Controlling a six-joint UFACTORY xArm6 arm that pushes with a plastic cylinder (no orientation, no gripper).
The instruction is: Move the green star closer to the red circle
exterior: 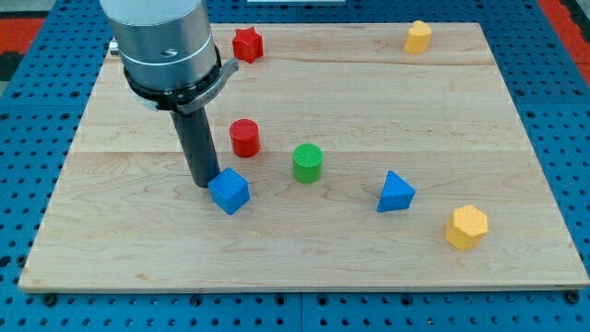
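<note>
The only green block in view is a round one (308, 163), standing near the middle of the wooden board (369, 92); its top looks like a plain circle, and no star points can be made out on it. The red circle (244, 137) stands just to the view's left of it and a little nearer the view's top, close by but apart, with bare wood between the two.

Below the red circle, toward the view's bottom, a blue cube (229, 191) sits turned at an angle. The tip (205, 183) of the dark rod is down at the board, right at the cube's left side, and seems to touch it. That puts the tip below and left of the red circle and well left of the green block, with the cube between the tip and the green block. The arm ends in this bare rod alone, so it grasps nothing.

To the view's right of the green block lies a blue triangle (395, 193), and beyond that, near the board's lower right, a yellow hexagon (466, 226). A red star (246, 43) sits at the view's top beside the arm's grey housing (166, 37), and another yellow block (418, 36) stands near the top right corner. The board rests on a blue pegboard surface (572, 138).
</note>
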